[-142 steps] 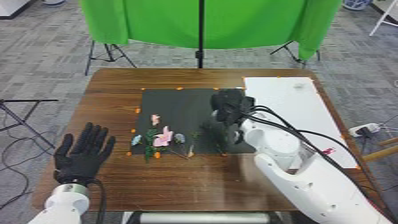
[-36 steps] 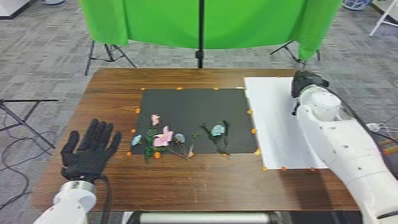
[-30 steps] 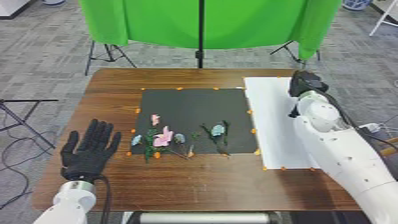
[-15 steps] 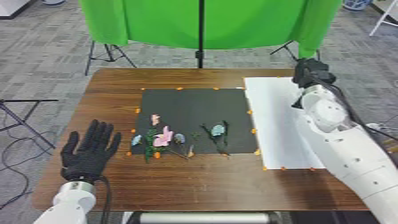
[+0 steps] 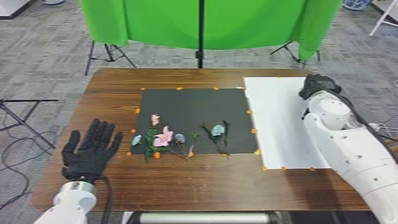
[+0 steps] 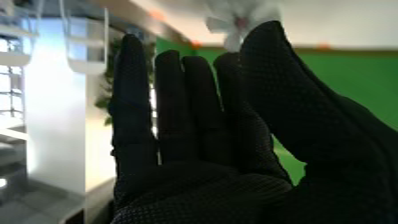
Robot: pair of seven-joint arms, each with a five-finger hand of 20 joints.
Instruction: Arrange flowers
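The brown tabletop (image 5: 213, 185) extends around the black mat (image 5: 191, 105) on every side, and a green cloth (image 5: 213, 25) hangs beyond the mat, past the tabletop's far edge. The mat itself comes next in size, followed by the white sheet (image 5: 284, 120) along its right side, which reaches nearer the robot than the mat does. The right hand (image 5: 322, 86) is well to the right of the mat, about level with its far edge; its fingers are straight and released. The left hand (image 5: 86, 156), left of the mat's near half, has its fingers released too, straight and spread. Near the fingertips in the right wrist view is a white flower (image 6: 216, 25) with a reddish centre; I cannot tell whether it touches the hand or where it stands relative to the mat. On the mat's near right part lies a pale blue flower (image 5: 218, 130) between green leaves. The larger pink flower (image 5: 163, 137) lies on the mat's near left part, with a smaller pink flower (image 5: 155, 119) farther up the mat. Small orange markers (image 5: 157, 155) dot the mat's edges.
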